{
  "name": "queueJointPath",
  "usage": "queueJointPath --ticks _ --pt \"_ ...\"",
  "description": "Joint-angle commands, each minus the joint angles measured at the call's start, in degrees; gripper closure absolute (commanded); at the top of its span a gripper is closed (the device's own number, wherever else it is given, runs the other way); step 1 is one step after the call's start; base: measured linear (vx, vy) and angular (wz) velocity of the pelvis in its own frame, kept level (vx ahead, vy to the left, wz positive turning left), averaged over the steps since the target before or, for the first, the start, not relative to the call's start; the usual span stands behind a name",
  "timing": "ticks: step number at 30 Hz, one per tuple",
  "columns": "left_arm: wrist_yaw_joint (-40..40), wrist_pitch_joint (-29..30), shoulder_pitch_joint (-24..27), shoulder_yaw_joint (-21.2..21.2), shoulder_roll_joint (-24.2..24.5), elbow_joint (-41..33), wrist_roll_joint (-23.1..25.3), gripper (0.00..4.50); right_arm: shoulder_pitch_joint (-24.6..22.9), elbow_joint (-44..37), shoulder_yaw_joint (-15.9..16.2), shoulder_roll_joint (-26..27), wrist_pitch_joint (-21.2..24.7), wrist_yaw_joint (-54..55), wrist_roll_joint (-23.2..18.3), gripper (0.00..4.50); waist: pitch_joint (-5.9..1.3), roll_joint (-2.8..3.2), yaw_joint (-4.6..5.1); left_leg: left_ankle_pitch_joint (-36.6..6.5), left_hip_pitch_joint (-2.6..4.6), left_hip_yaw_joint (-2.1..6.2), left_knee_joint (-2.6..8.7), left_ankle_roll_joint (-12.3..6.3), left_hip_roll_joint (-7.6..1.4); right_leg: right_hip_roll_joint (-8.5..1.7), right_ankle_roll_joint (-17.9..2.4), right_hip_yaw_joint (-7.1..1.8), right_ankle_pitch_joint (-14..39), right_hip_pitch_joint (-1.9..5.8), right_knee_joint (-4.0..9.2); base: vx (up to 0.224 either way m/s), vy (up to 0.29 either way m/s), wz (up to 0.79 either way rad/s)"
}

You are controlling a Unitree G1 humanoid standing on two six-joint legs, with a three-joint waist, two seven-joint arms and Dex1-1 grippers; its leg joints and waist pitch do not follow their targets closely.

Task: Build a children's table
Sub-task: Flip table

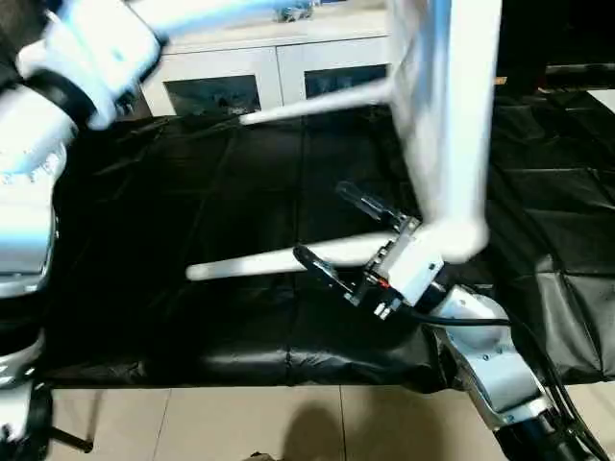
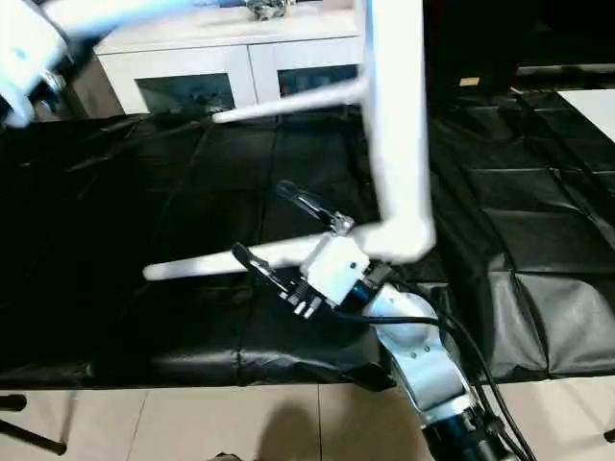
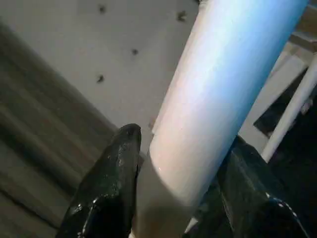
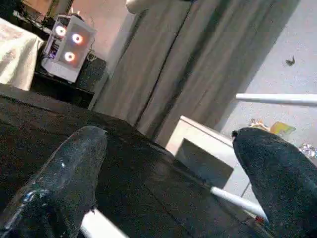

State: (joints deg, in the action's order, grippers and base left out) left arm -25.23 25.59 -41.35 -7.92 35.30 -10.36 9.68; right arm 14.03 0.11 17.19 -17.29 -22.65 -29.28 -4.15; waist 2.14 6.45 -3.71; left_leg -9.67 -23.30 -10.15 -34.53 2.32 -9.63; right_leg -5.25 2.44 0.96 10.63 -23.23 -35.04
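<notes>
The children's table is held on its side above the black sheet, its white top (image 1: 447, 125) upright. Two screwed-in legs point to the left: an upper leg (image 1: 317, 96) and a lower leg (image 1: 259, 261). My left arm (image 1: 86, 53) is raised at the upper left. My left gripper (image 3: 183, 191) is shut on a third white leg (image 3: 223, 89), one black finger (image 3: 111, 188) on each side of it. My right gripper (image 1: 322, 223) stands open by the table's lower corner. The lower leg passes just beside its lower finger (image 1: 317, 269), not between the fingers.
A black sheet (image 1: 192, 182) covers the work area, and pale floor tiles (image 1: 240, 423) lie in front of it. A white cabinet with glass doors (image 1: 259, 82) stands behind. Grey curtains (image 4: 198, 64) and a lit computer case (image 4: 64, 47) lie beyond.
</notes>
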Motion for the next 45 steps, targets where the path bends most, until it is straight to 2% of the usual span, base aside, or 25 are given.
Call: queueJointPath --ticks 1,7,8,9,11,12,15,16,17,18,20,22,23,25,27,29,32,34,35,37,39,45 --pt "6.59 4.23 -3.17 -8.21 -2.29 0.21 -5.4 2.4 0.08 -0.76 -0.67 -0.06 0.21 -0.74 -0.52 0.0 -3.7 -1.28 0.09 -14.83 1.02 1.16 4.14 -2.68 -1.9 -1.76 -12.51 -0.65 8.68 2.03 3.64 0.0 0.0 0.0" --pt "9.17 6.42 -4.19 -12.96 -5.61 0.21 -7.35 2.4 -1.01 -1.0 -1.76 0.14 0.7 -0.38 -1.19 0.0 -4.24 -1.56 0.1 -8.89 0.63 1.04 3.3 -5.52 -1.77 -1.77 -14.0 -0.46 2.23 2.36 3.11 0.0 0.0 0.0" --pt "10.87 6.67 -4.21 -14.8 -6.79 0.26 -7.94 2.4 -1.52 -1.04 -2.75 0.81 1.22 0.38 -2.37 0.0 -4.53 -1.62 0.06 -6.23 0.38 1.04 2.89 -6.62 -1.68 -1.73 -14.41 -0.39 -0.76 2.41 2.71 0.0 0.0 0.0" --pt "12.16 7.09 -4.37 -16.38 -7.93 0.28 -8.73 2.4 -1.91 -1.2 -3.49 1.31 1.71 1.07 -3.29 0.0 -4.37 -1.6 0.01 -6.04 0.4 0.92 2.76 -7.76 -1.7 -1.64 -15.04 -0.29 -1.32 2.13 2.76 0.0 0.0 0.0" --pt "13.53 7.5 -4.44 -18.1 -8.98 0.26 -9.72 2.4 -2.59 -1.4 -4.35 1.81 2.32 1.61 -4.74 0.0 -4.28 -1.58 -0.11 -6.79 0.48 0.97 2.87 -7.99 -1.81 -1.74 -15.23 -0.25 -0.15 2.14 2.94 0.0 0.0 0.0" --pt "14.53 7.07 -4.53 -19.95 -10.18 0.35 -11.5 2.4 -3.48 -1.59 -5.21 2.27 2.97 1.81 -6.72 0.0 -4.27 -1.85 -0.17 -6.99 0.41 0.92 2.85 -8.08 -1.79 -1.78 -15.41 -0.25 0.53 2.19 2.87 0.0 0.0 0.0" --pt "15.27 5.78 -4.41 -23.61 -13.27 -0.94 -15.99 2.4 -5.25 -1.41 -7.22 2.89 3.11 2.19 -9.55 0.0 -4.32 -1.79 -0.31 -6.67 0.47 1.01 2.82 -8.25 -1.99 -1.76 -15.64 -0.15 0.43 2.09 2.89 0.0 0.0 0.0" --pt "15.32 5.85 -4.27 -24.43 -13.94 -1.43 -16.91 2.4 -5.53 -1.16 -7.75 2.98 2.79 2.43 -9.67 0.0 -4.35 -1.71 -0.37 -6.51 0.46 1.06 2.75 -8.2 -2.0 -1.69 -15.8 -0.07 0.21 2.04 2.76 0.0 0.0 0.0" --pt "14.78 5.46 -4.04 -25.4 -14.79 -1.99 -18.63 2.4 -5.85 -0.84 -8.47 3.17 2.45 2.9 -9.69 0.0 -4.4 -1.95 -0.35 -6.19 0.5 1.03 2.67 -8.27 -2.05 -1.66 -16.11 -0.02 -0.6 1.98 2.69 0.0 0.0 0.0" --pt "13.78 5.0 -3.7 -26.69 -16.02 -2.79 -21.39 2.41 -6.2 -0.32 -9.61 3.59 1.98 3.82 -9.73 0.0 -4.44 -1.6 -0.57 -5.9 0.7 1.1 2.57 -8.34 -2.22 -1.7 -16.69 0.09 -1.38 1.71 2.61 0.0 0.0 0.0" --pt "13.61 5.04 -2.81 -26.56 -16.11 -3.22 -21.1 2.41 -6.01 0.38 -10.99 4.29 1.93 5.43 -9.64 0.0 -4.3 -1.58 -0.68 -6.41 0.68 1.2 2.57 -8.5 -2.42 -1.57 -16.8 0.29 -1.48 1.51 2.56 0.0 0.0 0.0" --pt "12.24 4.56 -0.73 -25.81 -16.7 -4.22 -21.9 2.54 -5.18 1.81 -12.73 5.06 3.52 7.29 -10.07 0.0 -4.05 -1.8 -0.85 -8.18 0.7 1.2 2.89 -7.77 -2.55 -1.71 -16.23 0.4 0.57 1.57 2.78 0.0 0.0 0.0" --pt "12.03 4.48 -0.43 -25.67 -16.81 -4.37 -22.08 2.6 -5.05 1.96 -12.89 5.15 3.95 7.44 -10.22 0.0 -4.03 -1.77 -0.99 -9.02 0.78 1.32 2.94 -7.37 -2.57 -1.75 -15.99 0.41 1.42 1.59 2.82 0.0 0.0 0.0" --pt "11.68 4.36 0.48 -25.19 -17.18 -4.94 -22.41 2.69 -4.53 2.31 -13.24 5.45 5.32 7.46 -11.21 0.0 -3.75 -2.1 -1.12 -11.92 1.05 1.34 3.42 -5.86 -2.77 -1.7 -15.15 0.36 3.83 1.58 3.09 0.0 0.0 0.0" --pt "12.29 4.4 1.31 -24.47 -17.24 -5.49 -21.77 2.81 -3.53 1.58 -13.29 6.17 7.63 7.01 -13.59 0.0 -3.6 -2.09 -1.17 -15.82 1.19 1.28 3.76 -3.89 -2.69 -1.82 -13.7 0.18 7.44 1.45 3.38 0.0 0.0 0.0" --pt "12.67 4.18 2.21 -23.72 -17.31 -6.18 -21.86 2.87 -2.16 0.22 -13.87 7.54 10.31 7.36 -16.55 0.0 -3.5 -2.34 -0.86 -17.85 0.92 1.5 4.17 -2.45 -2.59 -1.93 -12.17 0.23 9.65 1.68 3.47 0.0 0.0 0.0" --pt "12.13 2.21 4.2 -22.78 -17.26 -6.57 -21.62 2.92 -1.53 0.08 -13.81 7.71 10.7 7.48 -15.82 0.0 -3.22 -2.52 -0.75 -21.62 1.23 1.59 4.51 0.07 -2.58 -1.96 -9.65 0.08 14.72 1.16 4.1 0.0 0.0 0.0" --pt "11.14 -0.81 6.82 -21.28 -17.18 -6.96 -20.96 2.93 -1.44 0.63 -13.95 8.05 10.52 7.63 -15.06 0.0 -2.99 -2.71 -0.63 -23.56 1.17 1.7 4.85 1.07 -2.58 -2.09 -8.72 0.03 17.01 1.18 4.42 0.0 0.0 0.0" --pt "11.0 -1.6 7.33 -21.13 -17.3 -6.93 -20.76 2.93 -1.44 0.69 -13.93 8.04 10.44 7.65 -14.86 0.0 -3.06 -2.7 -0.61 -24.71 1.44 1.73 4.85 1.7 -2.57 -2.1 -8.18 -0.05 18.04 1.04 4.57 0.0 0.0 0.0" --pt "10.3 -6.61 11.0 -19.98 -18.32 -6.54 -19.24 2.93 -1.38 0.5 -14.01 8.12 10.3 8.05 -14.26 0.0 -3.17 -2.71 -0.46 -24.34 1.35 1.8 4.95 2.12 -2.59 -2.01 -7.95 -0.1 16.34 1.14 4.61 0.0 0.0 0.0" --pt "10.99 -7.25 12.85 -19.52 -19.86 -6.62 -19.35 2.94 -1.14 0.05 -14.35 8.2 10.55 8.41 -14.06 0.0 -3.31 -2.74 -0.49 -24.02 1.56 1.65 4.89 2.18 -2.66 -1.86 -8.39 -0.19 13.66 0.95 4.38 0.0 0.0 0.0" --pt "11.71 -11.45 16.87 -16.89 -21.13 -4.45 -17.83 2.94 -1.37 -0.24 -14.64 8.31 10.91 8.77 -13.96 0.0 -3.19 -2.84 -0.74 -25.29 1.47 1.75 5.05 2.25 -2.61 -1.9 -7.65 -0.23 14.49 0.98 4.57 0.0 0.0 0.0"
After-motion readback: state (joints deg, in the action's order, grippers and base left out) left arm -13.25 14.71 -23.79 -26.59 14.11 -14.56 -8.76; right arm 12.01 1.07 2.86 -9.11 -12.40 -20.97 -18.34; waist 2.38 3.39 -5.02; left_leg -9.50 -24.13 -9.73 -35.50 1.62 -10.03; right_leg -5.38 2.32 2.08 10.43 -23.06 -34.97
